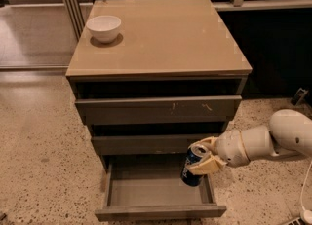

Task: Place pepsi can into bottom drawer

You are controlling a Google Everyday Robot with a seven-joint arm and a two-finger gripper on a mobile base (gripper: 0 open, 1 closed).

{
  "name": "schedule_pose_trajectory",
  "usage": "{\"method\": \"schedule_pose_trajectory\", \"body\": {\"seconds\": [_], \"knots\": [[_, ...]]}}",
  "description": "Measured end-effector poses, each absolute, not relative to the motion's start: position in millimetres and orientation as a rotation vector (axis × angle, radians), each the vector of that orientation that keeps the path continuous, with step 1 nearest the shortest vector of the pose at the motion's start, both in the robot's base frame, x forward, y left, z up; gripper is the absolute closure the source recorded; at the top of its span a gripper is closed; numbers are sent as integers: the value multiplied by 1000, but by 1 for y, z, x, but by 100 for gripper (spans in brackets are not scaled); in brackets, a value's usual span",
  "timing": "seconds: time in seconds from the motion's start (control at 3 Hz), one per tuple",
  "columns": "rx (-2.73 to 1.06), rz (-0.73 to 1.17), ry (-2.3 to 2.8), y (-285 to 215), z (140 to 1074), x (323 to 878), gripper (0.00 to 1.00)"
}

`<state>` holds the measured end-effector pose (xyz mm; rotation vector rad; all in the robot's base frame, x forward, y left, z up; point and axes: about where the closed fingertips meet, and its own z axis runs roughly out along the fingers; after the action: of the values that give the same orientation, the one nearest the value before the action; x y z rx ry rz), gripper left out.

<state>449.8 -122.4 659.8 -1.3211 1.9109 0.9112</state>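
The gripper [203, 156], above the right side of the bottom drawer [151, 192], clamped the pepsi can [191, 171] and covered part of its side. The can's lettering was too small to read. The arm [273, 141], right of the drawer, was cut off by the frame edge.

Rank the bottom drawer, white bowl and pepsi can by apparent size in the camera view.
1. bottom drawer
2. white bowl and pepsi can: too alike to rank.
The gripper holds the can over the drawer's right side.
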Motion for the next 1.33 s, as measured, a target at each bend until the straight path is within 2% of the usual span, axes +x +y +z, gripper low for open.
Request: {"method": "schedule_pose_trajectory", "body": {"seconds": [0.33, 0.67, 1.0, 1.33], "knots": [[-1386, 896, 1897, -120, 646, 448, 100], [-1498, 867, 1854, -116, 583, 444, 100], [-1578, 830, 1782, -112, 497, 453, 100], [-1608, 873, 1769, -100, 397, 448, 100]]}}
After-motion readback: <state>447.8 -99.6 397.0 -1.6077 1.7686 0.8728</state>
